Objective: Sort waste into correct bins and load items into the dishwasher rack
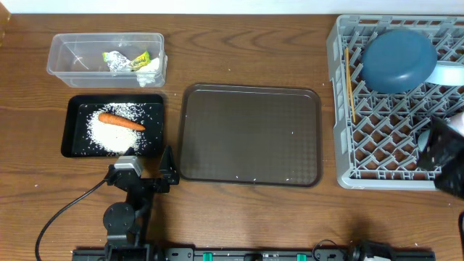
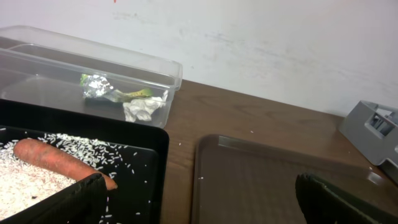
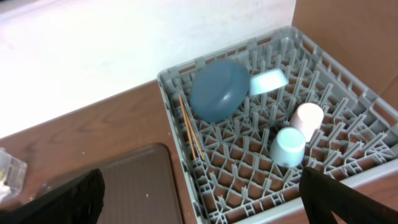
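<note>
Overhead, the waste lies sorted. The rice heap (image 1: 109, 134) and carrot (image 1: 122, 122) share the black tray (image 1: 67, 138), which keeps the food scraps together. The silver wrapper (image 1: 125, 60) lies apart in the clear tub (image 1: 72, 58). The brown serving tray (image 1: 250, 134) sits between the bins and the dishwasher rack (image 1: 341, 145). The left gripper (image 1: 148, 161) hovers just beside the black tray's near edge. The right gripper (image 1: 444, 156) overhangs the rack's near right corner.

Left wrist view: the fingers are spread fully wide with nothing between them.

Right wrist view: the jaws are equally wide and empty above the rack. The dark blue dish (image 3: 217, 90) stands tilted on edge in the lattice, presumably for draining. The light blue bowl (image 3: 268, 81) leans beside it. The light blue cup (image 3: 288, 146) appears inverted, just beside a pale cup (image 3: 308, 118). The chopsticks (image 3: 191, 134) lie along the left wall. Sorting and loading appear complete.
</note>
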